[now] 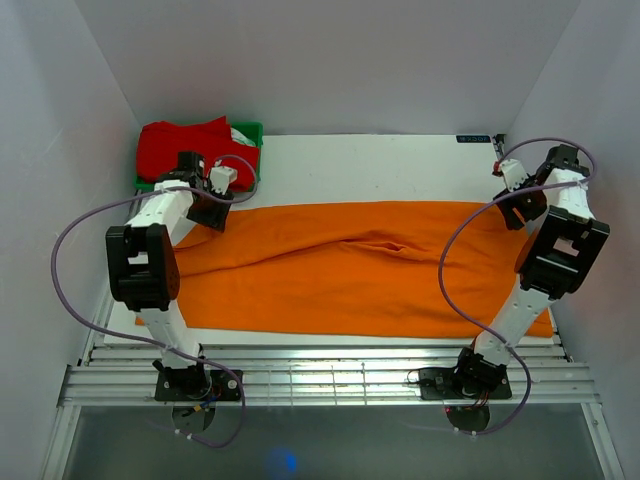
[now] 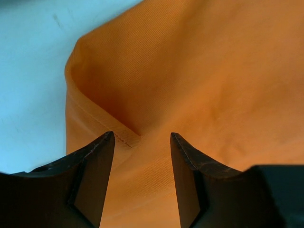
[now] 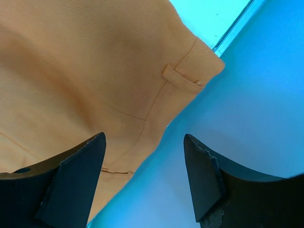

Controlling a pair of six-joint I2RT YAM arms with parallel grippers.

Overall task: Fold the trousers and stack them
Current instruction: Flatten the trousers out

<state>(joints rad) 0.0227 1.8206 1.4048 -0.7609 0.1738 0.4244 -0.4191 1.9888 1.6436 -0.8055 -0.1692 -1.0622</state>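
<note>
Partly hidden: trousers (image 1: 340, 270) ends, under left arm (image 1: 150, 262), right arm (image 1: 558, 250).

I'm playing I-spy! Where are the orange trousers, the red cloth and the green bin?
trousers (image 1: 330, 275), top view, middle of the cloth.
red cloth (image 1: 180, 148), top view, its middle.
green bin (image 1: 256, 132), top view, far right corner of the rim.
</note>
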